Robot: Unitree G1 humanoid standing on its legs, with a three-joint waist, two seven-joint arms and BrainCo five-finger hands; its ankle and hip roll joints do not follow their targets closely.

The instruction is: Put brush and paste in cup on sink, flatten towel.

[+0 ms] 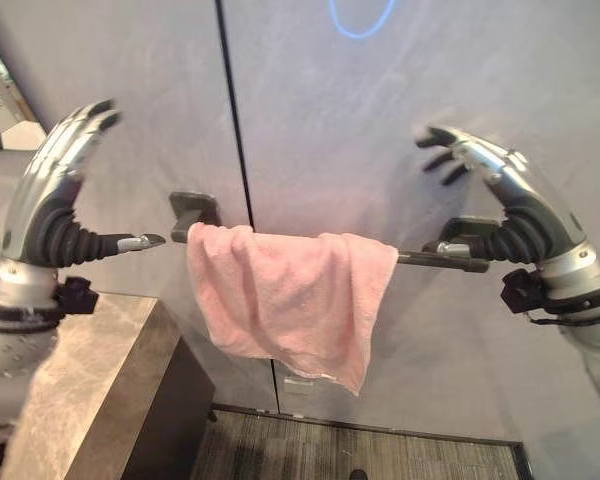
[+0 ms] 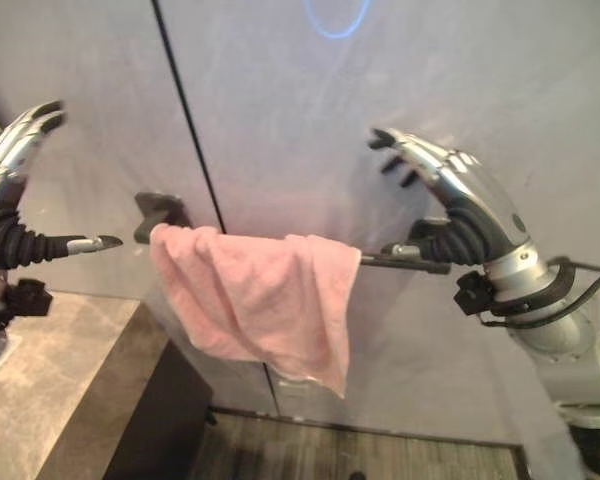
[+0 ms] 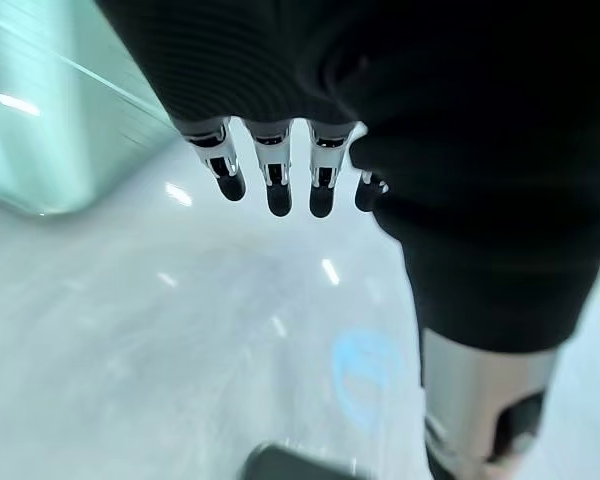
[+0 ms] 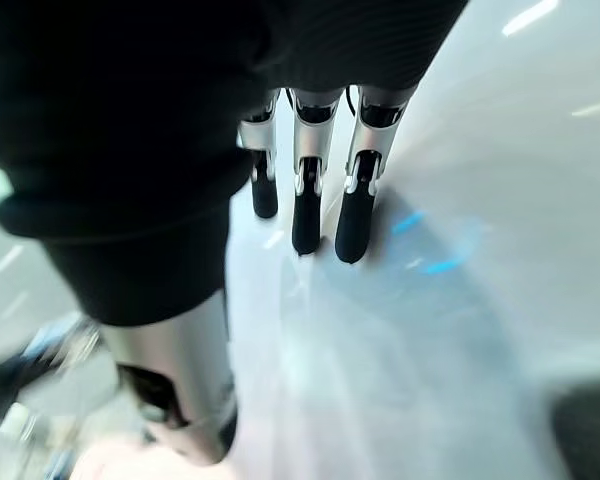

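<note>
A pink towel (image 1: pixel 285 295) hangs bunched over a dark wall-mounted rail (image 1: pixel 435 261), covering the rail's left and middle part, with one corner drooping lower at the right. My left hand (image 1: pixel 55 195) is raised to the left of the towel, fingers relaxed and thumb pointing toward the rail's left bracket (image 1: pixel 192 210), holding nothing. My right hand (image 1: pixel 500 195) is raised near the bare right end of the rail, fingers loosely extended, thumb close to the rail but not gripping it. Both wrist views show straight fingers (image 3: pixel 270 175) (image 4: pixel 305 195) before the grey wall.
A stone-topped counter (image 1: pixel 80 390) with a dark side stands at the lower left below my left hand. The grey wall panels (image 1: pixel 380 120) meet at a dark vertical seam behind the towel. Wood-patterned floor (image 1: pixel 360 450) lies below.
</note>
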